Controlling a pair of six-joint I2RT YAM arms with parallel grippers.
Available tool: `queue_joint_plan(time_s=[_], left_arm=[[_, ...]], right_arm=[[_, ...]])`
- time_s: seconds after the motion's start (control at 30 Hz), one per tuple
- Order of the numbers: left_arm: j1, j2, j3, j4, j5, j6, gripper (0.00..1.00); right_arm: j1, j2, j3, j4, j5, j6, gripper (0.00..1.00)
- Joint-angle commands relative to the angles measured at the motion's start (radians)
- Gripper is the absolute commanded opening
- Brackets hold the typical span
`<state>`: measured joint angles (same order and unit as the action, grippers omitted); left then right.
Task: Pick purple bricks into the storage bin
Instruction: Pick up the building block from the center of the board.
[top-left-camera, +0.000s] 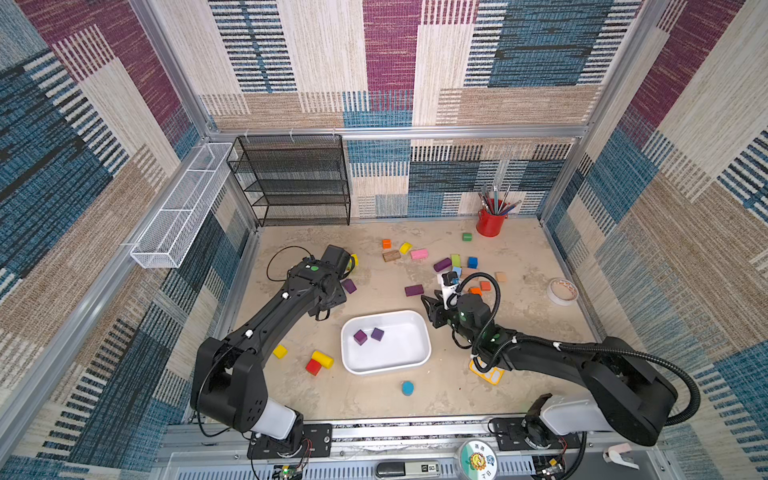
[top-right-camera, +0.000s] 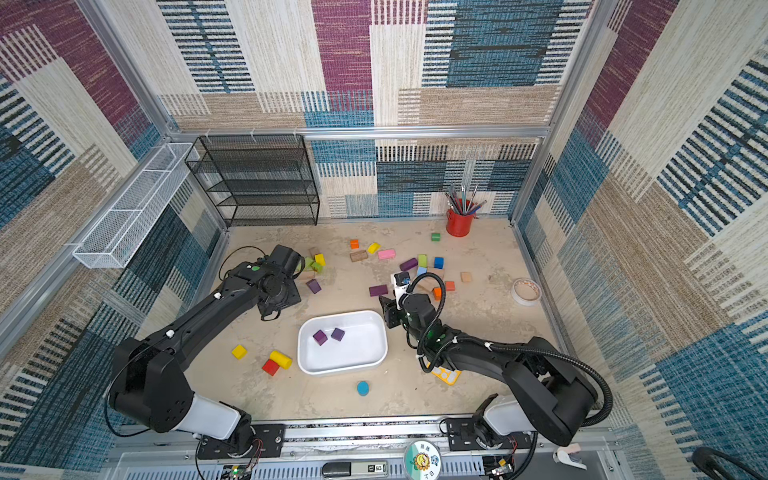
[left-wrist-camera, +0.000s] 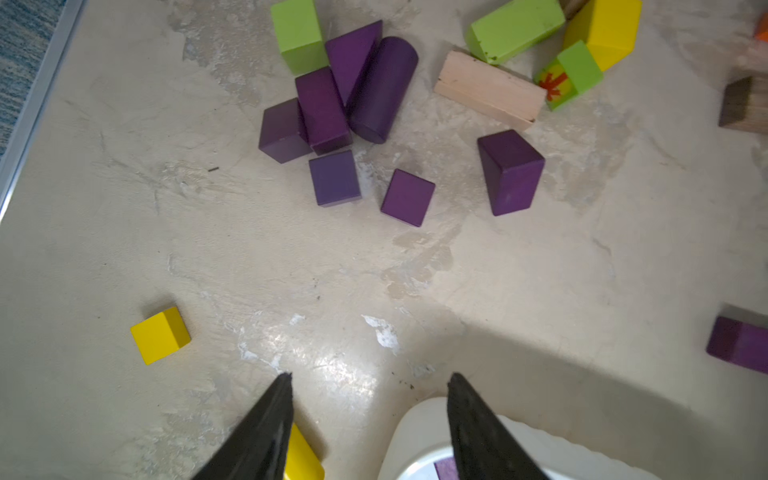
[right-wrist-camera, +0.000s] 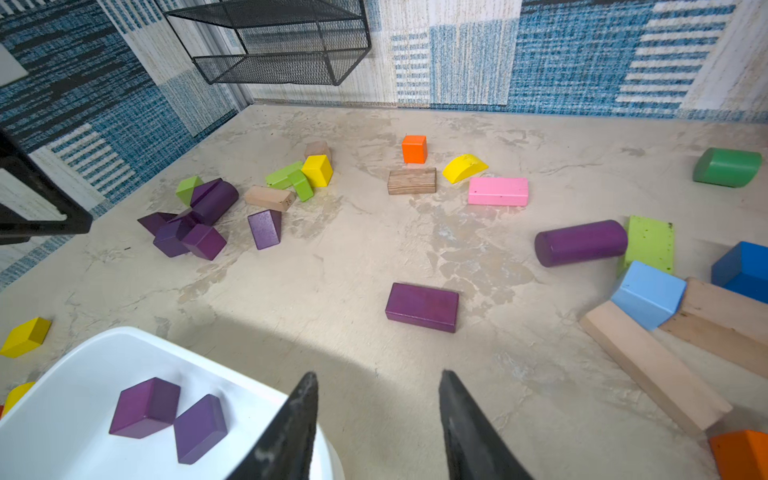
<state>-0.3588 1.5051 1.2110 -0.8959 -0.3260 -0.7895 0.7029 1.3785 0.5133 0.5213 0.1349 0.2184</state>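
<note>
Nearest the lower edge of both top views, a small round blue block (top-left-camera: 407, 388) lies on the mottled beige desk (top-left-camera: 353, 395). Just beyond it, at lower centre, sits the white glossy shallow storage bin (top-left-camera: 399, 353), with two dark purple cubes (top-left-camera: 360, 337) lying side by side on its floor. Left of the bin, a red cube (top-left-camera: 313, 367) lies just beside a yellow cylinder (top-left-camera: 323, 359). The right pincer (right-wrist-camera: 378, 374) hangs by the bin's upper-right corner, its fingers spread and nothing between them. The left pincer (left-wrist-camera: 370, 376) hangs over bare desk up and left of the bin, likewise spread and empty. Farther on, a flat purple oblong brick (right-wrist-camera: 422, 306) lies alone near mid-desk, and a purple cylinder (right-wrist-camera: 580, 242) touches a lime green slab (right-wrist-camera: 650, 245). The left wrist view shows a cluster of purple bricks (left-wrist-camera: 324, 108), cubes, a wedge and a cylinder packed together, with three more purple pieces just beside them. A pink oblong block (top-left-camera: 419, 254) lies beyond. Farthest, at the back wall, a black mesh shelf rack (top-left-camera: 291, 183) stands left of centre, and a red cup of pencils (top-left-camera: 490, 222) stands to its right.
</note>
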Motion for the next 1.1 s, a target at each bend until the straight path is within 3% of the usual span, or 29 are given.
queue_joint_plan(time_s=[0.0,0.37,0.8,1.07], left_arm=[[0.041,0.004,-0.002,-0.014,-0.009,0.018,0.61],[0.18,0.045,-0.005,0.031,0.024,0.035,0.6],[0.27,0.132,0.022,0.099,0.086,0.055,0.64],[0.305,0.197,0.049,0.131,0.11,0.063,0.66]], right_arm=[[-0.001,-0.004,-0.002,0.049,-0.041,-0.005,0.49],[0.004,0.008,0.01,0.057,-0.149,-0.03,0.53],[0.019,-0.003,-0.005,0.079,-0.166,-0.052,0.99],[0.032,-0.021,-0.027,0.117,-0.184,-0.073,0.99]])
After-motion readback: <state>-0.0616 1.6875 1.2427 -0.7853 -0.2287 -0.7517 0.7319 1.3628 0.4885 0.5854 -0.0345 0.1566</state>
